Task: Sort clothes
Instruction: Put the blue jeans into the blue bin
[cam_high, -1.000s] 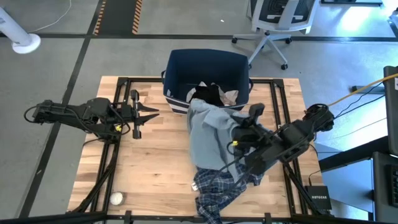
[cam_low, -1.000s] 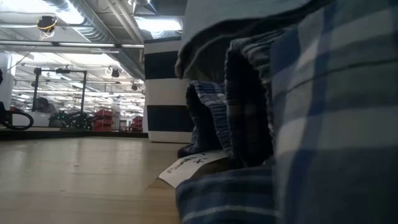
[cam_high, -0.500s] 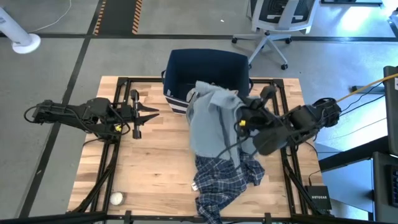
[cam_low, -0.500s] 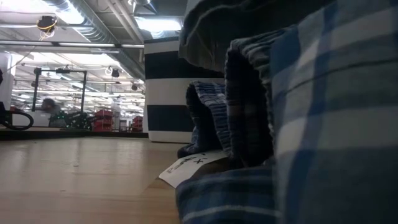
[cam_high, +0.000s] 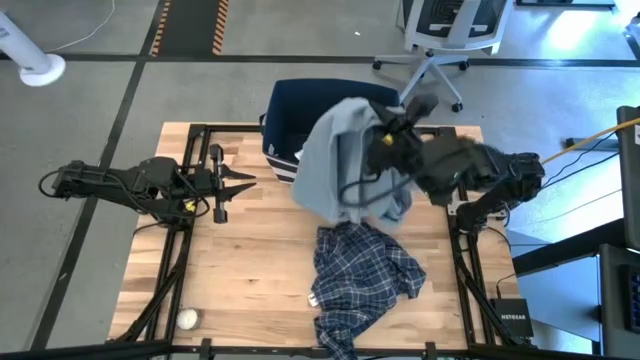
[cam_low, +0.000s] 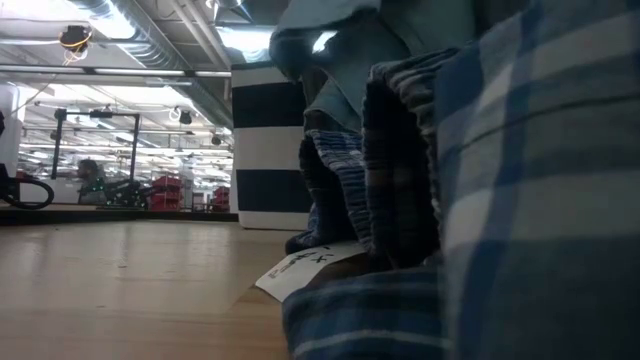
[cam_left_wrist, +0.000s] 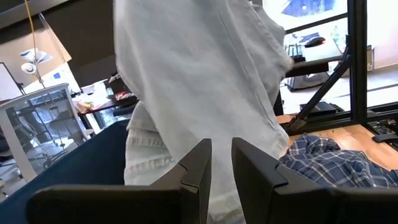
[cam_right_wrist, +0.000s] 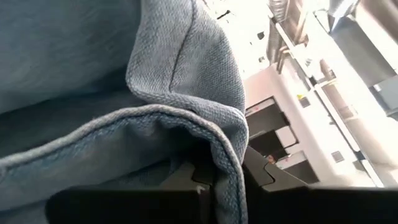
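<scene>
**Denim shirt hangs at the bin's front edge**

While the right gripper (cam_high: 385, 135) pinches a fold of the grey-blue denim shirt (cam_high: 340, 160), the garment hangs lengthwise, top over the navy bin (cam_high: 300, 105), tail pointing down toward the table (cam_high: 240, 260) just in front of the bin. Nearer than the bin lies the plaid shirt (cam_high: 360, 280), crumpled, stretched away from it. Well left of the bin waits the left gripper (cam_high: 235, 182), fingers spread, pointing toward the bin.
</scene>
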